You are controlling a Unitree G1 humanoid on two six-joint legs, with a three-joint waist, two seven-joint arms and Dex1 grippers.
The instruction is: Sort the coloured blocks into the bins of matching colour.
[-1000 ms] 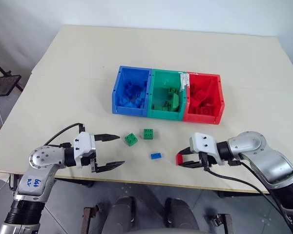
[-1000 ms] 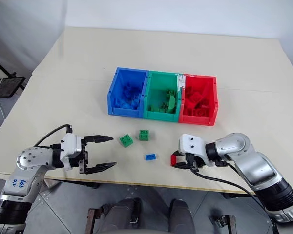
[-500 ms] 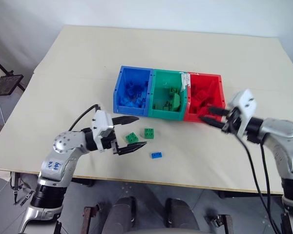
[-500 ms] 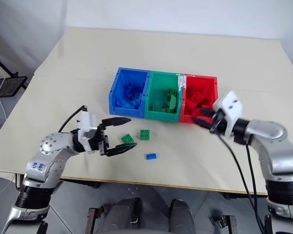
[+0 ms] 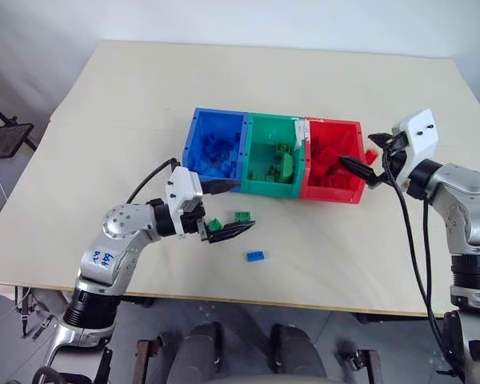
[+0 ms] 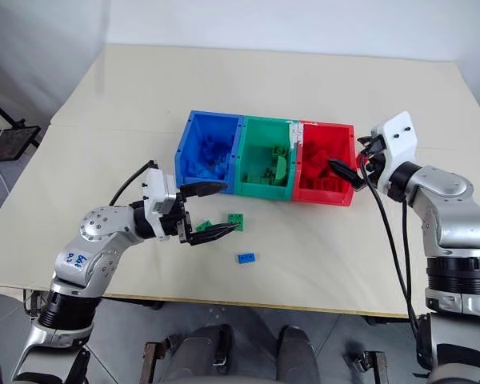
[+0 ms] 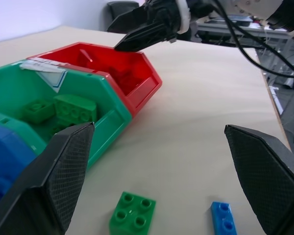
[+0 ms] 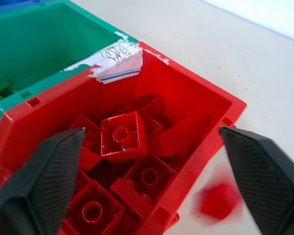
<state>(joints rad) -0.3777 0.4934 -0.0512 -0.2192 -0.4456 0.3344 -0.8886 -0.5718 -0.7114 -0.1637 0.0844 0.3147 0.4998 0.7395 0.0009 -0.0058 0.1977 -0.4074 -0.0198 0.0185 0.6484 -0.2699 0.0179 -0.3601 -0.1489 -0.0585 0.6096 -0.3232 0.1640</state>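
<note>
Left gripper: I see it level at centre-left of the head view, fingers spread wide above a green block, holding nothing.
Right gripper: I see it at right, over the red bin's outer edge, fingers apart, empty.
Red block: blurred, beside the red bin's corner.
Loose blocks: second green block, studded, square; blue block, small, lower centre.
Bins: glossy plastic, blue bin, green bin, red, joined at centre.
Table: matte beige.
</note>
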